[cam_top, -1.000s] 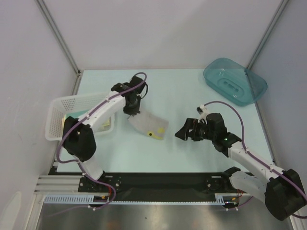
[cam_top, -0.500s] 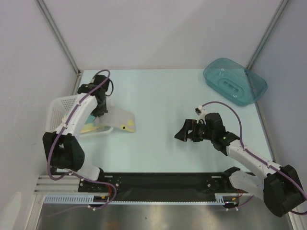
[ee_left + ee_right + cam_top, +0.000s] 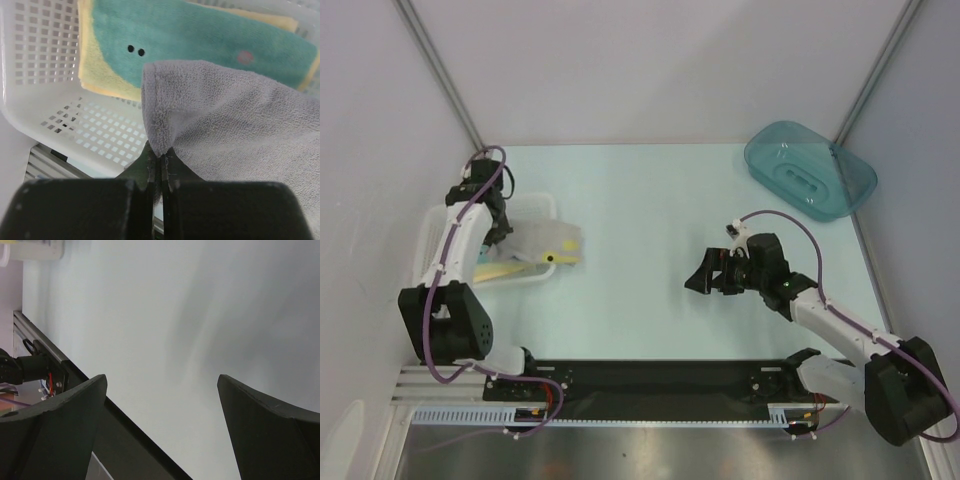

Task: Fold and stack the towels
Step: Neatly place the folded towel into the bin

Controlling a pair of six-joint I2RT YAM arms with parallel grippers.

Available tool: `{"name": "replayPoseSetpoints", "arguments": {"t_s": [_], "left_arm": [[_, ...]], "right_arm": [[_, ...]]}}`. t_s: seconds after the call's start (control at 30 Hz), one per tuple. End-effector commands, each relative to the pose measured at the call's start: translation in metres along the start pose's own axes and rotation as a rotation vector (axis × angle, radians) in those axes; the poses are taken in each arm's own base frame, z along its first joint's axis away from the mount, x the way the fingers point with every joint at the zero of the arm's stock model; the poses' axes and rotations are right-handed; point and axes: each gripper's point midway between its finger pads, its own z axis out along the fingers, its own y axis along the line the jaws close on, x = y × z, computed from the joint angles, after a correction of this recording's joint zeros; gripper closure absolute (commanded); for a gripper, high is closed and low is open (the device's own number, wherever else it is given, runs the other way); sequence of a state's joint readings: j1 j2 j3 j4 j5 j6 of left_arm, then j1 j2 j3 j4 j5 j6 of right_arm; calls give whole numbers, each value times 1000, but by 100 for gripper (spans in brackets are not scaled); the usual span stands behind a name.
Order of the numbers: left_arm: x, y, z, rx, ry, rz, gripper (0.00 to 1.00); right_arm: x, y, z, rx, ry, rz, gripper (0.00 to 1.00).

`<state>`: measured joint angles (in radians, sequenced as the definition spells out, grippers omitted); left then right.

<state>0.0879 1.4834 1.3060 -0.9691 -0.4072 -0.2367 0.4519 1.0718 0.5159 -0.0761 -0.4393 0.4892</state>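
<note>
My left gripper (image 3: 500, 232) (image 3: 161, 152) is shut on the corner of a beige-grey towel (image 3: 548, 240) (image 3: 240, 115) with yellow patches. That towel hangs over the white mesh basket (image 3: 432, 232) (image 3: 45, 75) and trails out over its right rim. Inside the basket lies a folded pale yellow and teal towel (image 3: 200, 35) (image 3: 505, 268), under the grey one. My right gripper (image 3: 699, 277) (image 3: 162, 382) stands open above bare table at centre right, nothing between its fingers.
A teal translucent plastic tub (image 3: 810, 170) sits at the back right corner. The basket stands against the left wall. A black rail (image 3: 650, 375) runs along the table's near edge, seen also in the right wrist view.
My left arm has swung left from mid-table, carrying the grey towel over the basket. The right arm has barely moved.
</note>
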Motion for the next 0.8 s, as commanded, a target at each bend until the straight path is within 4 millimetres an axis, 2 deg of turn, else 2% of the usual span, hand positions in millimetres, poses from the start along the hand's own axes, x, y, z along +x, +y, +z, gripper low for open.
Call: {"name": "replayPoseSetpoints", "arguments": {"t_s": [0.0, 0.23, 0.4, 0.53, 0.6, 0.73, 0.77], "left_arm": [[-15, 17, 4, -23, -61, -55, 100], [-23, 40, 28, -67, -56, -132, 100], [-14, 44, 54, -129, 28, -101, 99], [-20, 48, 65, -178, 38, -89, 100], [-24, 61, 70, -279, 45, -87, 95], [-27, 73, 72, -366, 72, -102, 88], [-31, 77, 71, -383, 72, -110, 76]], "right_arm": [[-22, 11, 1, -40, -48, -56, 0], [-24, 3, 4, -34, -47, -52, 0], [-29, -3, 3, -23, -50, -52, 0], [-36, -10, -1, -13, -54, -47, 0], [-40, -12, -2, -6, -56, -49, 0], [-44, -20, -4, 12, -69, -37, 0], [-44, -21, -3, 13, -67, -31, 0]]}}
